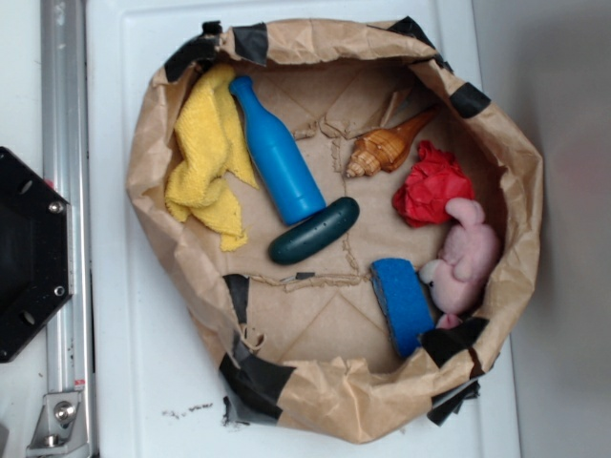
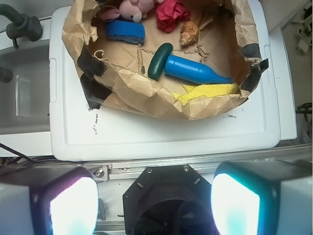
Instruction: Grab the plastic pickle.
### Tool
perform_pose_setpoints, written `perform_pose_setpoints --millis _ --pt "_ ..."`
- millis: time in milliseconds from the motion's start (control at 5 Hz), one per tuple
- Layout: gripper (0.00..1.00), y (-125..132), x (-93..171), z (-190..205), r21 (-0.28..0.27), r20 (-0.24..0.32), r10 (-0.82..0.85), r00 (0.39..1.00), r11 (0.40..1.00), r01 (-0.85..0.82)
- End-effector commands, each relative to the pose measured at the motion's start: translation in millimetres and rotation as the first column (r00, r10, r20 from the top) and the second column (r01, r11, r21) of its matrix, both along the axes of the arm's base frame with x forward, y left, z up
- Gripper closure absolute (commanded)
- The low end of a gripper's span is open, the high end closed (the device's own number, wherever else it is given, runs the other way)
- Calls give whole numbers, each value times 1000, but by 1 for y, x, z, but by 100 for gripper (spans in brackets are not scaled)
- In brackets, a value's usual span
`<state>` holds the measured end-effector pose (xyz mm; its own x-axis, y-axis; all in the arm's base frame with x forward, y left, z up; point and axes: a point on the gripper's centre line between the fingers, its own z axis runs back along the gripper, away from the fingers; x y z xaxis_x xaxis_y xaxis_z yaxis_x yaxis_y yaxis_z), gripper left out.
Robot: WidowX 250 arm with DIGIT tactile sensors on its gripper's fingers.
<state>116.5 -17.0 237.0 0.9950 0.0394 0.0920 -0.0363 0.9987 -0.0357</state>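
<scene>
The plastic pickle [image 1: 314, 230] is dark green, glossy and capsule-shaped. It lies tilted on the floor of a brown paper bag [image 1: 181, 258], touching the base of a bright blue bottle [image 1: 277, 153]. It also shows in the wrist view [image 2: 160, 61], far ahead. My gripper [image 2: 154, 208] is not in the exterior view. In the wrist view its two pads [image 2: 73, 208] stand wide apart with nothing between them. It hangs over the black robot base [image 2: 171, 196], well short of the bag.
In the bag lie a yellow cloth [image 1: 205, 162], a shell [image 1: 387, 148], red crumpled paper [image 1: 431, 186], a pink plush toy [image 1: 466, 258] and a blue sponge [image 1: 403, 303]. The bag's rim stands raised all round on a white lid [image 1: 143, 382]. A metal rail [image 1: 62, 114] runs at left.
</scene>
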Motion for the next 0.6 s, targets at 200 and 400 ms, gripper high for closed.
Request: perform_pose_setpoints --millis 200,400 --pt "0 21 50 -36 -39 19 110 994 993 -109" --pt "0 29 89 -56 -105 14 265 964 959 -262"
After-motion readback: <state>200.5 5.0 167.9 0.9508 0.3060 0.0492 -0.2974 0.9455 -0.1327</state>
